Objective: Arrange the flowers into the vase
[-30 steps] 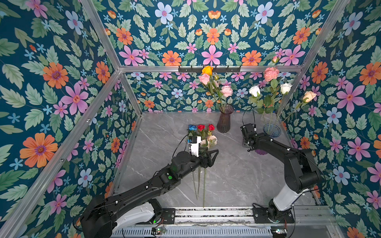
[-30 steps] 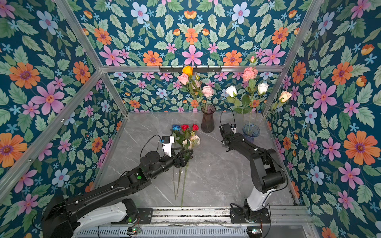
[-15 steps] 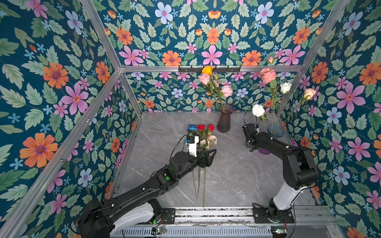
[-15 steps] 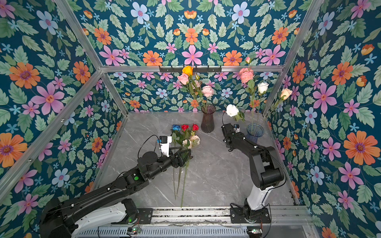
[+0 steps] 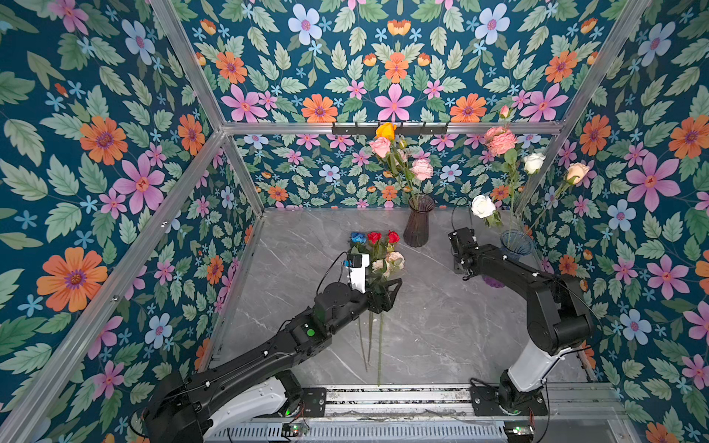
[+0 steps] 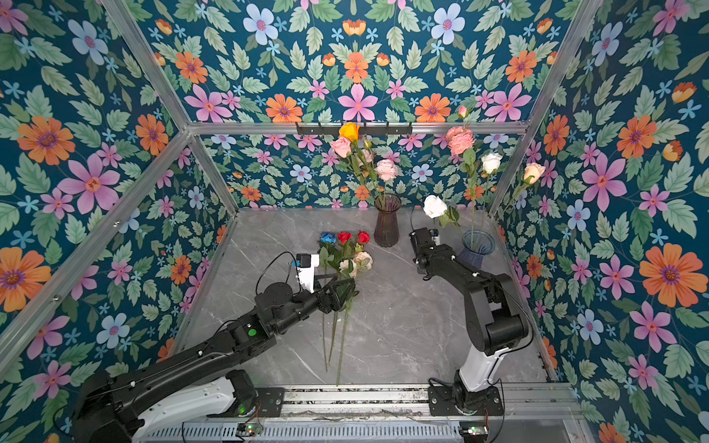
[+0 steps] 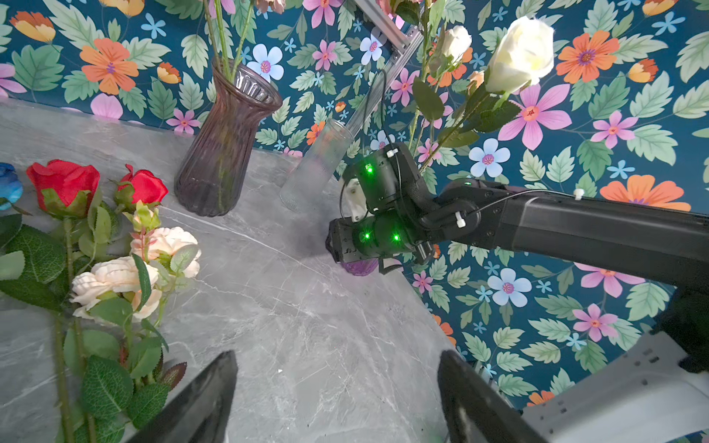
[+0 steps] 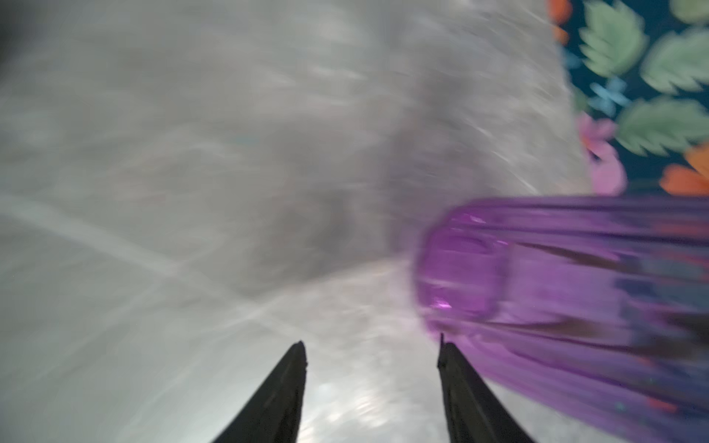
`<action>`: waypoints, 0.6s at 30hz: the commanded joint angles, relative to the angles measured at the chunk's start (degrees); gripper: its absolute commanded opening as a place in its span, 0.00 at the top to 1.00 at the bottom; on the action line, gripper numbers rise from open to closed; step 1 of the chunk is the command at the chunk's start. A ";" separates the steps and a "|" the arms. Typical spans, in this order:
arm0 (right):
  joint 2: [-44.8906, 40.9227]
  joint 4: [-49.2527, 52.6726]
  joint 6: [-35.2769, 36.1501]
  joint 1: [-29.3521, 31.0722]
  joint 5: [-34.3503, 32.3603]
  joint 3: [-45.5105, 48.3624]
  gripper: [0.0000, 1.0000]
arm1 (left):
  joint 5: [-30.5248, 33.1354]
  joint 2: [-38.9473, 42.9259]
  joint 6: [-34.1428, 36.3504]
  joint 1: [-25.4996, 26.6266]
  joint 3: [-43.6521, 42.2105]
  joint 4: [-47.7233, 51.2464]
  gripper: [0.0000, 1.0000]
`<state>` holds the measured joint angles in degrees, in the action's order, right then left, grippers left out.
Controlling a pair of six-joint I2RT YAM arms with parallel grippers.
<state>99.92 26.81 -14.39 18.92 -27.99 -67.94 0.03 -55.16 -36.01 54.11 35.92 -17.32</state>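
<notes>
Top views, flowers (image 5: 378, 251): loose handful lying on the desk (image 5: 422, 326), mid-left, heads toward the back. Three more standing in the dark vase (image 5: 417, 226), a few in the blue-purple vase (image 5: 516, 247) on the right.
Top views, left claw (image 5: 388, 295): hanging right over the loose stems, gripping nothing.
Top views, right claw (image 5: 461, 268): down low, just beside the blue-purple vase.
Top views, trouble: probably a multi-stem grab on the left, with stems and leaves all bunched and touching.
Top views, room: plenty of bare desk between the arms. Blue-purple vase tucked near the right wall (image 5: 614, 245) and corner post (image 5: 537, 184), dark vase near the back wall.
Left wrist, left claw: fingers (image 7: 207, 399) spread wide, only desk between.
Left wrist, white rose (image 7: 521, 53): leaning low over the right wrist, stem vanishing behind it. No telling whether seated in a vase. Easy snag on any pull-back.
Right wrist, right claw: pretty blurry, but fingers (image 8: 287, 391) parted, nothing between.
Right wrist, trouble: vase glass (image 8: 556, 276) right by one finger, maybe touching. Tall and kinda top-heavy by the look, so a sideways nudge likely tipping it.
</notes>
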 commanded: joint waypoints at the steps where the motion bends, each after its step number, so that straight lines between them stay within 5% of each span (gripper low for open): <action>1: 1.72 1.58 4.61 3.12 2.26 -2.64 0.40 | 1.18 0.91 0.76 -0.05 -0.01 0.26 0.16; 5: 5.73 5.40 2.91 3.50 4.26 -8.50 0.39 | 1.46 2.73 0.68 -0.07 -0.67 1.09 0.16; 18: 20.81 26.14 5.35 1.98 -13.22 -44.82 0.41 | 4.00 10.63 1.90 -0.13 -2.41 7.27 0.15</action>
<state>119.52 45.91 -10.35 21.15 -36.01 -108.95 2.85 -45.56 -35.31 54.04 33.87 -11.46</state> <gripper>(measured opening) 0.595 0.845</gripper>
